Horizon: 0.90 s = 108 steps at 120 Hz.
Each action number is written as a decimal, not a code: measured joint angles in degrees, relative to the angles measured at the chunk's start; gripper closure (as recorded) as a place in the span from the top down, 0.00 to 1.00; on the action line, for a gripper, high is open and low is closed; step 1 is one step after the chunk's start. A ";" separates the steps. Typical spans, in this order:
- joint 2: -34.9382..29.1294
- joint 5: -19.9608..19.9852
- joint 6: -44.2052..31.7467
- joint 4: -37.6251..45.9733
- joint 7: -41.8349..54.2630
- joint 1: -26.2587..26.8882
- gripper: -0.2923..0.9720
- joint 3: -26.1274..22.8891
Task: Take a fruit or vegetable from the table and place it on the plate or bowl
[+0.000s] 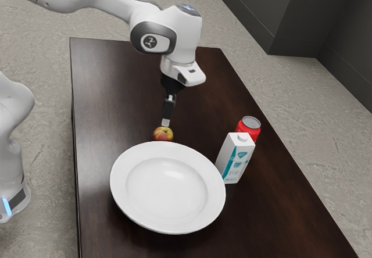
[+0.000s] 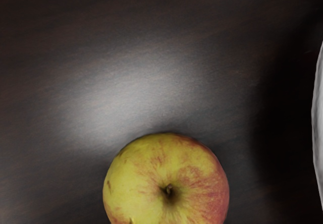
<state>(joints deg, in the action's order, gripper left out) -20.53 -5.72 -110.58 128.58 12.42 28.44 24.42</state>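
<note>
The gripper (image 1: 165, 120), open or shut I could not tell, hung just above the apple (image 1: 163, 133) on the table (image 1: 104, 95) beyond the plate's (image 1: 119, 179) far rim, where an off-centre descent might roll it away.

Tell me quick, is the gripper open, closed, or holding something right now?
Gripper: cannot be told, open or closed; it is right over the small red-and-yellow apple on the dark wooden table.
</note>
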 joint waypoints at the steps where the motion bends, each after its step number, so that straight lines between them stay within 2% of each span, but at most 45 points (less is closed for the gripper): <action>1: 0.11 0.01 -0.05 0.02 -0.02 -0.01 0.75 0.00; 108: 5.78 1.05 -6.05 2.90 -1.18 2.44 0.75 3.50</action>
<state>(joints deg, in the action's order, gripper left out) -14.75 -4.67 -116.63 131.48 11.24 30.88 27.92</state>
